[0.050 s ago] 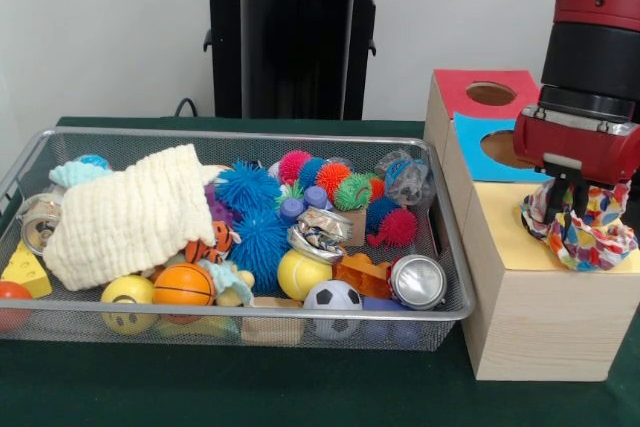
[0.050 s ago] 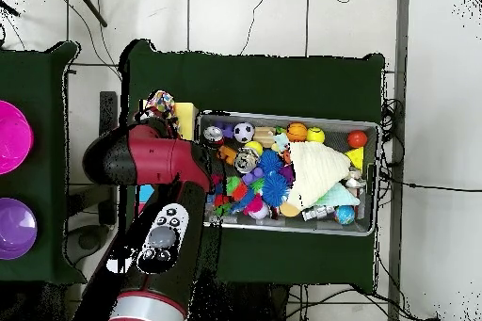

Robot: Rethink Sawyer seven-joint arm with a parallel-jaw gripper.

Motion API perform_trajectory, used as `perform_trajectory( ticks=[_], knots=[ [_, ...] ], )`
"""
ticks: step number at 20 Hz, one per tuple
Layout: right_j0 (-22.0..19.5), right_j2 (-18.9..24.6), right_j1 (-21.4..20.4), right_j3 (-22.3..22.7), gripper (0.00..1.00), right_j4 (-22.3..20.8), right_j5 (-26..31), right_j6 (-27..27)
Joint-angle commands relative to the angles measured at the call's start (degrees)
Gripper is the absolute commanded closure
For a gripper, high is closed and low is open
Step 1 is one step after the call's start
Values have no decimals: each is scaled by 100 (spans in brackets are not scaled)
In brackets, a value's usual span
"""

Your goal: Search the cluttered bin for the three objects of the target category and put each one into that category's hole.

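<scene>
The gripper (image 1: 572, 215) was clamped on a patterned cloth (image 1: 590, 232) hanging over the box's (image 1: 520, 307) yellow panel (its hole was hidden). I judged this item nearly delivered; a cream cloth (image 1: 130, 217) lay in the bin (image 1: 250, 319).

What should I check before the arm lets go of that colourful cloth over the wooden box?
1. Colourful cloth held by the gripper: ok, jaws closed on its bunched top.
2. Cloth over the yellow panel of the wooden box: ok.
3. Yellow panel's hole under the cloth: cannot tell, the cloth hides it.
4. Red hole and blue hole unblocked: ok, the blue one shows only in part.
5. More cloth left in the mesh bin: ok, a cream cloth lies on the toys.
</scene>
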Motion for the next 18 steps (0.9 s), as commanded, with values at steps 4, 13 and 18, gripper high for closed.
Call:
perform_trajectory(
  ticks=[4, 13, 18],
  knots=[
    [-536, 184, 386, 488, 100, -280, 283, 207],
    [-562, 239, 291, 548, 100, -283, 350, 161],
    [-633, 333, 204, 606, 100, -294, 396, 88]
  ],
)
